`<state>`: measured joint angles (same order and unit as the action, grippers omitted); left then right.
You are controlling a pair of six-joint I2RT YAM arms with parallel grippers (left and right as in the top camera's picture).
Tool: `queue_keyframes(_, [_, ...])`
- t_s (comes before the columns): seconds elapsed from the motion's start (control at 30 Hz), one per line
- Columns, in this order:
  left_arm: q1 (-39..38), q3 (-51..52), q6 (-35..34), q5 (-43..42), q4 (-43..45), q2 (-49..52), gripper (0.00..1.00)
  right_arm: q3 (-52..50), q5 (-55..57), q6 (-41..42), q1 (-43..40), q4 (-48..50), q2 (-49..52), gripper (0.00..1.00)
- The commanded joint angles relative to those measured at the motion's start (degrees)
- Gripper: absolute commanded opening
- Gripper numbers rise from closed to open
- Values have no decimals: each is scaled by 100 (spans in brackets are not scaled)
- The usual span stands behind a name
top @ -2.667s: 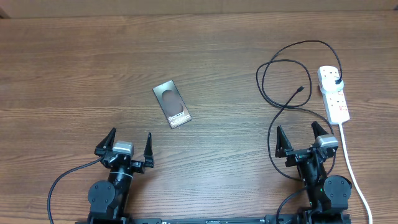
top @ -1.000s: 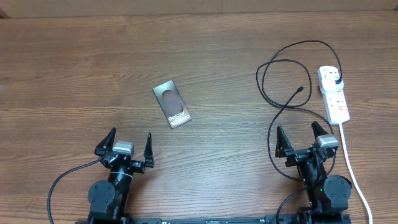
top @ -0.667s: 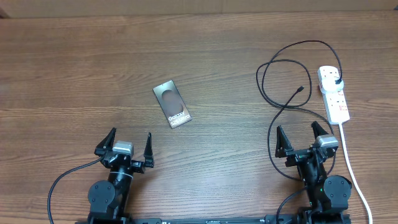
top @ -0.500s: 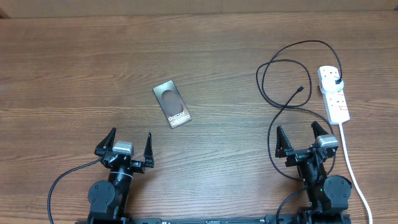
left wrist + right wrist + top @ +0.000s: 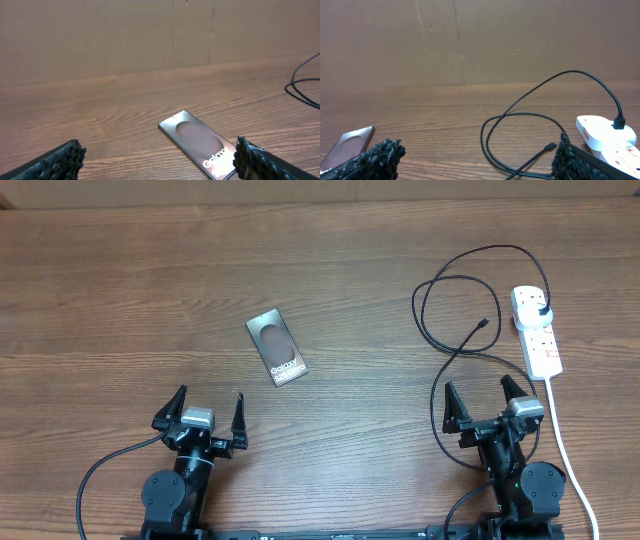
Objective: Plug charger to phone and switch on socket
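The phone (image 5: 277, 348) lies flat on the wooden table, left of centre, its white lettering toward me; it also shows as the phone (image 5: 200, 144) in the left wrist view and the phone (image 5: 348, 142) at the left edge of the right wrist view. The charger (image 5: 452, 308) loops in black coils at the right, its plug in the socket (image 5: 537, 330); its connector tip (image 5: 484, 323) lies loose on the table. In the right wrist view the charger (image 5: 520, 110) and its tip (image 5: 550, 147) lie ahead, beside the socket (image 5: 607, 131). My left gripper (image 5: 208, 409) is open near the front edge, below the phone. My right gripper (image 5: 477, 395) is open just below the coils.
The socket's thick white cord (image 5: 566, 450) runs down the right side toward the front edge, past the right arm. A brown cardboard wall (image 5: 150, 35) stands along the table's far edge.
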<state>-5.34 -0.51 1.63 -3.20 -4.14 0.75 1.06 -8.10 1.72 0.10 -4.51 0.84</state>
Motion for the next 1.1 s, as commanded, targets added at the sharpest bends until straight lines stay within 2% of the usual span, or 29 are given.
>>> queue_keyframes(0.0, [-33,22,-192,66,-15,-44,99,-59,35,-9,22,31,-68,100])
queue_keyframes(0.23, [-33,-4,-719,57,-61,-39,100,-59,35,-9,22,31,-68,100])
queue_keyframes(0.57, [-33,-619,-721,63,-883,-39,100,-59,35,-9,22,31,-68,100])
queue_keyframes(0.8, [-33,-1060,-723,63,-1108,-9,100,-59,35,-9,22,31,-68,100])
queue_keyframes(1.07, [-33,-1617,-721,61,-1104,876,100,-59,35,-9,22,31,-68,100])
